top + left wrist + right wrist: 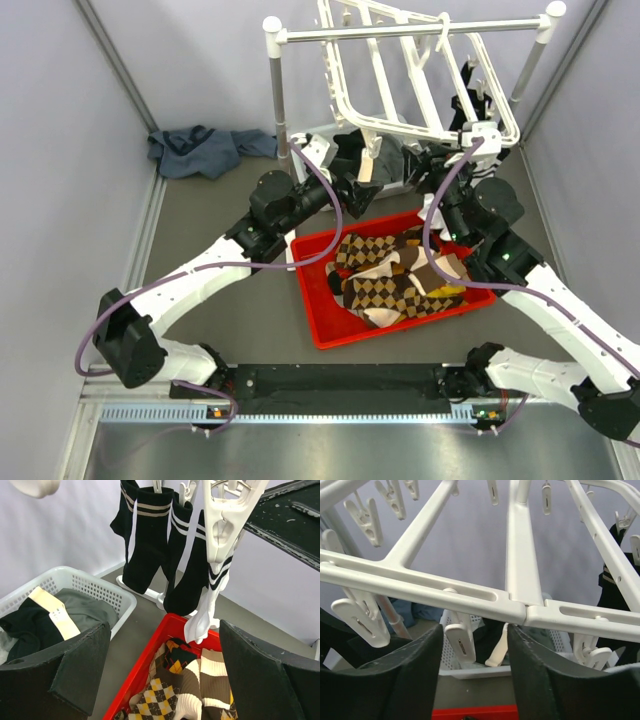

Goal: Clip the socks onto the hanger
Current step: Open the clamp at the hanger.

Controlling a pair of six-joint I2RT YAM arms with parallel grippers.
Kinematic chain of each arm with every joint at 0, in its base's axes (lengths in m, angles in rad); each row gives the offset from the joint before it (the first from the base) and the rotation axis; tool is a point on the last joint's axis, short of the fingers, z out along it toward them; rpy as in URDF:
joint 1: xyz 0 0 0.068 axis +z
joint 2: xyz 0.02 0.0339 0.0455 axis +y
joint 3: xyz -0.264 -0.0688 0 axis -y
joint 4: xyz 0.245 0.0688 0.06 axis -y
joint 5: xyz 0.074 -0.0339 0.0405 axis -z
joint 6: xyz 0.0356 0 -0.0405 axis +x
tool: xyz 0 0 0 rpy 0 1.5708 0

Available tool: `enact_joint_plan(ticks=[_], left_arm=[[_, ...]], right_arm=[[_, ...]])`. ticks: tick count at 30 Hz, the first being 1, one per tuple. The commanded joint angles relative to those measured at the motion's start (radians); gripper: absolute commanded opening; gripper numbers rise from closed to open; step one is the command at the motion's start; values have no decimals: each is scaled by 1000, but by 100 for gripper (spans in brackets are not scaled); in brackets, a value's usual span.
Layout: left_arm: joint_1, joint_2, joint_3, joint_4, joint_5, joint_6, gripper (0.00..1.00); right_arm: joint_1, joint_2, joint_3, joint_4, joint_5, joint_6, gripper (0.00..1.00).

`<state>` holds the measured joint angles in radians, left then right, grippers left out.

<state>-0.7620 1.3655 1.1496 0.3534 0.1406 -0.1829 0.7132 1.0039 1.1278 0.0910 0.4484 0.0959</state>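
Note:
Brown, tan and cream argyle socks (395,280) lie heaped in a red tray (320,320), with a black sock with orange diamonds (192,657) among them. The white hanger (400,70) hangs from the rack's rod. My left gripper (164,630) hovers open over the tray's far edge with nothing between its fingers. My right gripper (475,630) is raised under a hanger bar (420,587). Its fingers are closing around a dangling clip (462,640).
Black socks with pale stripes (150,545) and a white striped sock (212,595) hang from hanger clips. A white mesh basket (90,587) of dark clothes stands behind the tray. A blue cloth (200,150) lies at the back left. The rack's posts and metal rod (400,33) stand behind.

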Motion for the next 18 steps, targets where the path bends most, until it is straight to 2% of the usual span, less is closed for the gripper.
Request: enact_joint_plan(ticks=[1,6,7,12,14,18], left_arm=[[-10,-34,-8,22,-7,17,93],[-17,-28,-8,29,-1,20,94],[-17,-25,-10,32,10,22,94],[-20,-6,-21,91,57,-1,94],[-22,13,-19,133,83,-16,94],[-26,59,2,174,111,-43,94]], right_arm=[[17,-1,56,61,36,-9,45],[16,-8,70,20,26,-7,31],[17,-13,73,15,13,-8,24],[19,-48,75,-46,-14,-22,3],[17,-54,82,-66,-16,-35,0],[14,-64,86,-88,-14,-61,0]])
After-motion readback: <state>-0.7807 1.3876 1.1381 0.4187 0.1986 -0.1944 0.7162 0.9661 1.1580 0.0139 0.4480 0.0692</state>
